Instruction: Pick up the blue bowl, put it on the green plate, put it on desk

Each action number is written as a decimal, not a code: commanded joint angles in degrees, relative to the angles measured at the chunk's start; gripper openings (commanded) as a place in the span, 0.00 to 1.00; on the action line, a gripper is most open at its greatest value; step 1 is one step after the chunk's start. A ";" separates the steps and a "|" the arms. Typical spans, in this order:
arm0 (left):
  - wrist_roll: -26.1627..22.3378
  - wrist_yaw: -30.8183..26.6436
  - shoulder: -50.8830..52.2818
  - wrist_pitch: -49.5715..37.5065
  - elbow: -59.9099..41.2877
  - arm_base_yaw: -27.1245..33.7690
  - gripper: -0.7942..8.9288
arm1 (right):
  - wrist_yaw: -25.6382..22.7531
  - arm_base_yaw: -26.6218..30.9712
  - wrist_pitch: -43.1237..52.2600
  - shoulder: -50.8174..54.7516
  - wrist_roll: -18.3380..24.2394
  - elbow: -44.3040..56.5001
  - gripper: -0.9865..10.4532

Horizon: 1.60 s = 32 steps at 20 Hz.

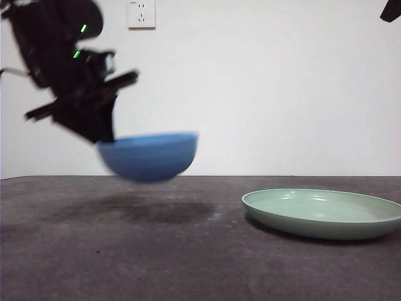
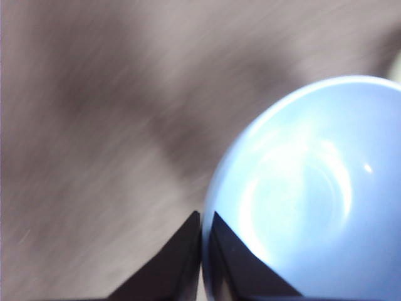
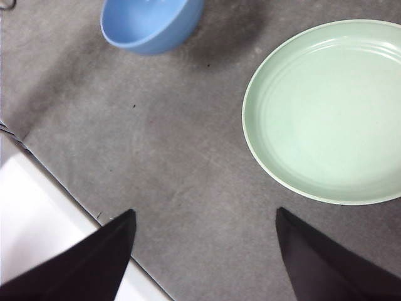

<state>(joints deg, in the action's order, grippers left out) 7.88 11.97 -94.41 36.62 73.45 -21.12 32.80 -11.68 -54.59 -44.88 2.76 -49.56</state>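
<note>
Blue bowl (image 1: 149,157) hangs in the air above the desk (image 1: 188,251), clear of the tabletop, with its dark shadow on the surface beneath it. The left gripper (image 1: 94,122) comes down from the upper left of the front view and pinches the bowl's rim on that side, one jaw inside the wall and one outside (the left wrist view shows the two black jaws nearly meeting across the rim). The bowl sits slightly tilted and motion-blurred. The green plate (image 1: 322,213) lies flat on the desk, well apart from the bowl and bare inside. The right gripper (image 3: 203,251) waits high over the desk with jaws spread wide, holding nothing.
</note>
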 commanded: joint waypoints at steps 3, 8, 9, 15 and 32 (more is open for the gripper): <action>1.01 0.52 0.04 -1.66 6.54 -6.75 0.10 | -0.81 -0.20 0.44 -0.31 0.20 -1.14 0.40; 4.87 0.50 -2.62 -7.48 6.99 -13.27 0.10 | -1.33 -0.20 -0.42 0.92 -0.74 -1.14 0.40; 5.27 0.48 -4.13 -7.74 7.67 -14.03 0.10 | -1.33 -0.20 -0.66 1.53 -0.90 -1.14 0.40; 6.16 0.48 -18.43 -4.50 20.28 -18.43 0.10 | -2.58 -0.20 -4.17 6.82 -2.16 -1.14 0.40; 3.34 -3.17 -36.15 5.73 39.43 -22.16 0.11 | -5.97 -0.20 -9.16 11.30 -2.34 -1.14 0.40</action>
<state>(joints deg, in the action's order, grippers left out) 12.34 8.97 -129.08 42.46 111.04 -42.57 26.83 -11.68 -64.07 -33.45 1.04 -49.58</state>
